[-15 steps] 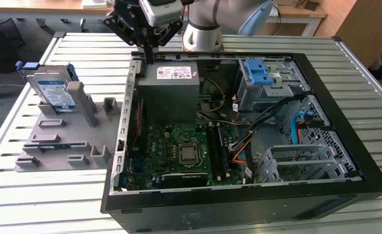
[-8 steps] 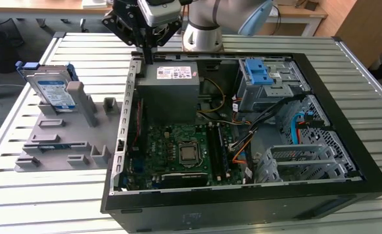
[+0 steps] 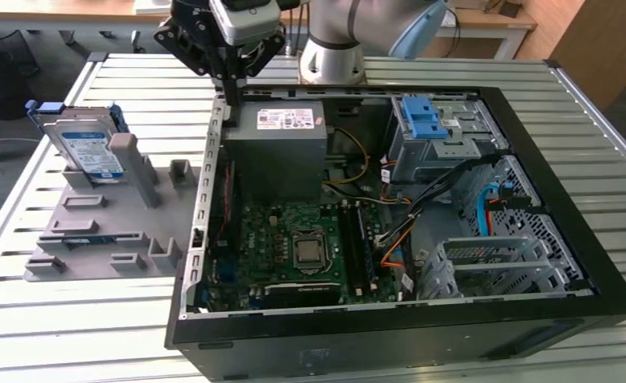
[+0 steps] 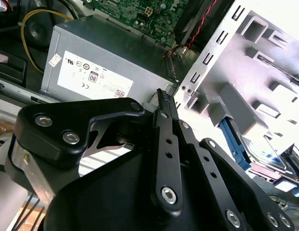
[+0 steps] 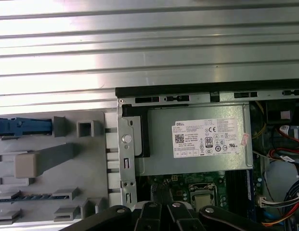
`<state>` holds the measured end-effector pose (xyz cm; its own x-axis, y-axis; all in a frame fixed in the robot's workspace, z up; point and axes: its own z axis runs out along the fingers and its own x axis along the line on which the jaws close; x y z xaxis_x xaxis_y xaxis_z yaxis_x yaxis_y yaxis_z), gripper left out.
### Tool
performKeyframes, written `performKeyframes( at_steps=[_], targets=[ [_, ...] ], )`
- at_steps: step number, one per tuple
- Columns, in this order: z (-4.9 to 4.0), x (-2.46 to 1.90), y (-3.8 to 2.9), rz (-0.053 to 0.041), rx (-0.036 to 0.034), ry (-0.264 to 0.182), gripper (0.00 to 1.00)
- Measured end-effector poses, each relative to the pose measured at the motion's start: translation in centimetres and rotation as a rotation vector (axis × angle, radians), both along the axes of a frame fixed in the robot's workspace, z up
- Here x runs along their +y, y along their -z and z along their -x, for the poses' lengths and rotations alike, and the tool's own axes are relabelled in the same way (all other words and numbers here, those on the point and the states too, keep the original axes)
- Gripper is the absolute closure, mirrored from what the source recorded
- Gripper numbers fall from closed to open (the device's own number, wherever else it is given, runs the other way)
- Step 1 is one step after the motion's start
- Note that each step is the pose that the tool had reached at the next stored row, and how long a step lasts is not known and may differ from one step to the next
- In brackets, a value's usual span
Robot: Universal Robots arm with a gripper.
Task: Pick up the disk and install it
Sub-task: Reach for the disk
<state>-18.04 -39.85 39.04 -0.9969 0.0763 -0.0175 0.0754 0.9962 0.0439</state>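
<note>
The open computer case (image 3: 398, 345) is lying to the right, the grey rack (image 3: 89, 233) at the exterior view's left is holding the disk (image 3: 92, 152) upright at its far end, and the gripper (image 3: 231, 92), closed and empty, is hovering over the case's far corner, so the pick-up is probably not begun, calling for parted fingers.

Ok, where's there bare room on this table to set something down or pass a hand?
Bare table lies in front of the grey rack, beside the computer case, on the exterior view's left. Another bare strip runs past the case on that view's right. Crowded: the case's cable-filled inside and the rack's far end, where the disk stands.
</note>
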Motion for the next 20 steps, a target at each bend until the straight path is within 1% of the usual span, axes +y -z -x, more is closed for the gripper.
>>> performKeyframes(
  at_steps=[20],
  targets=[
    [0.57,0.00,0.03,0.0000,0.0001,0.000,0.89]
  ],
)
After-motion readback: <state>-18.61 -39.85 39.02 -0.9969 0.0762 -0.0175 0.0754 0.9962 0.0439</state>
